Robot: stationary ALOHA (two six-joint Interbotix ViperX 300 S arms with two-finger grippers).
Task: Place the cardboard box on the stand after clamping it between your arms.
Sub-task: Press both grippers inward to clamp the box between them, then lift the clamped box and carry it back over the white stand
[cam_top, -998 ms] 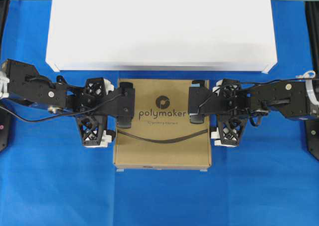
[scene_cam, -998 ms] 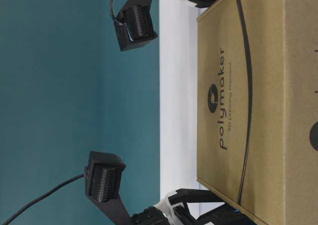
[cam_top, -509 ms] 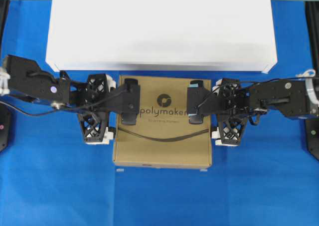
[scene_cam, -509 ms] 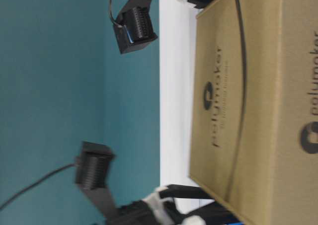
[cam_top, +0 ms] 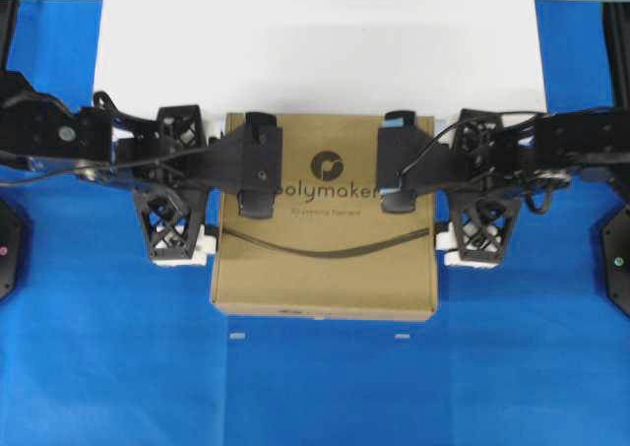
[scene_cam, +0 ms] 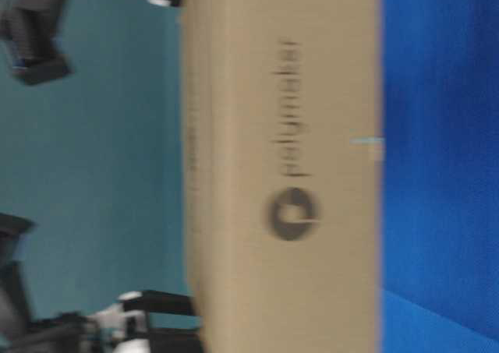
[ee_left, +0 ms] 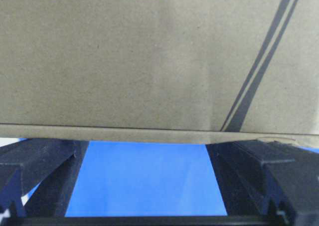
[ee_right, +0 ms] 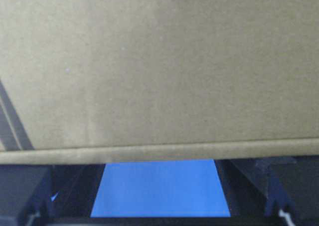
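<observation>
Cardboard box is pinched between the two arms, off the blue cloth, its far edge just overlapping the near edge of the stand. Left gripper and right gripper both have jaws spread wide, pressing flat against the box's left and right sides, not closed on anything. Judgement: stiff, light, smooth-sided, so it's held by friction only; keep squeeze even and mid-side or it slips or tilts. Stand top is bare and much wider than the box, so there's room beyond; the box must clear the stand's near edge.
</observation>
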